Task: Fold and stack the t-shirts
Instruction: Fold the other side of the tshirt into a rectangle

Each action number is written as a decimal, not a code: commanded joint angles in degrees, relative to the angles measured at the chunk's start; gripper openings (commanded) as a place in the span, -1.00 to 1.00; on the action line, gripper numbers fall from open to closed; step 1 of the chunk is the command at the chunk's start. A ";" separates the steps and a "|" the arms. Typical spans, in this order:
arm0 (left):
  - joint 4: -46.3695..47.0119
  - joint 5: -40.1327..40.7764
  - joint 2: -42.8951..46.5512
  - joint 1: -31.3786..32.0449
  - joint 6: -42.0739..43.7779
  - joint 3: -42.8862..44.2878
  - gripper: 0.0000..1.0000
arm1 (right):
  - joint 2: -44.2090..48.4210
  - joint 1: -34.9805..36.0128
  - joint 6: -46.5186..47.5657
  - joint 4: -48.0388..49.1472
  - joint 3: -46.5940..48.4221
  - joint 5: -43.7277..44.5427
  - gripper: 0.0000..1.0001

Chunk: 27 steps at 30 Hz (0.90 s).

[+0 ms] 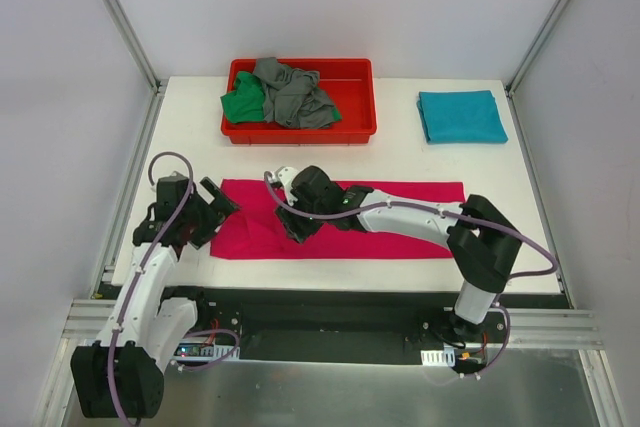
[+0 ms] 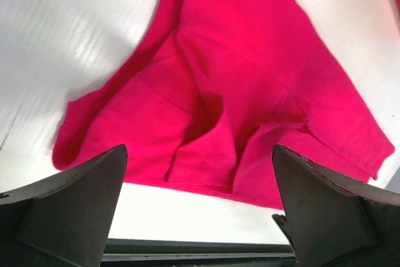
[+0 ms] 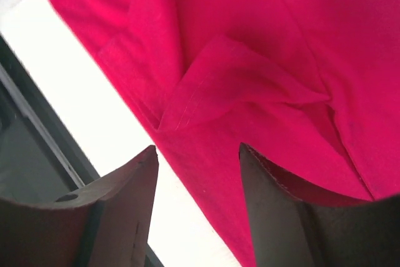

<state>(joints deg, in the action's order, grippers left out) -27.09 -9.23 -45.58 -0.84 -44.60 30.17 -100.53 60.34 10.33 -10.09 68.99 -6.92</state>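
Left gripper (image 1: 218, 199), right gripper (image 1: 298, 229): both apart, empty | risk: you snag the rumpled flap of the magenta-pink soft fabric t-shirt (image 1: 380, 242), probably skewing the fold.

Four t-shirts (image 1: 380, 245), one tray (image 1: 300, 134), two arms (image 1: 420, 215)

red tray (image 1: 300, 134) — far side of white table (image 1: 400, 159), left of centre | metal rail (image 1: 570, 325) — along near edge

One magenta-pink t-shirt (image 1: 250, 237), soft matt cloth, creased; red tray (image 1: 300, 134), glossy smooth plastic; bench (image 1: 400, 159), white, smooth, faint sheen.
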 commanded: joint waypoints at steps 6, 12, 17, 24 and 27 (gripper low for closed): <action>6.61 -5.00 -15.22 -0.39 0.21 7.53 0.52 | -7.04 3.03 -14.72 2.35 8.61 16.49 0.24; 12.67 -7.99 -25.51 -0.30 0.57 7.80 0.20 | -12.66 3.91 -14.11 -0.10 12.83 18.34 0.18; 14.78 -7.99 -28.77 -0.30 0.83 7.53 0.05 | -16.80 4.70 -13.93 -2.21 15.73 19.05 0.17; 15.67 -7.20 -32.02 -0.30 1.27 6.83 -0.52 | -16.55 4.79 -17.09 -7.49 15.74 29.14 -0.26; 15.67 -6.15 -32.11 -0.30 1.36 6.65 -0.94 | -13.74 4.79 -18.06 -8.02 13.55 31.96 -0.41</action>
<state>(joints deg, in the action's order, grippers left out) -12.38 -16.19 -77.52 -0.84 -43.90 36.40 -118.67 64.97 -5.13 -14.74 83.68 18.09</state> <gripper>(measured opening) 0.136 0.319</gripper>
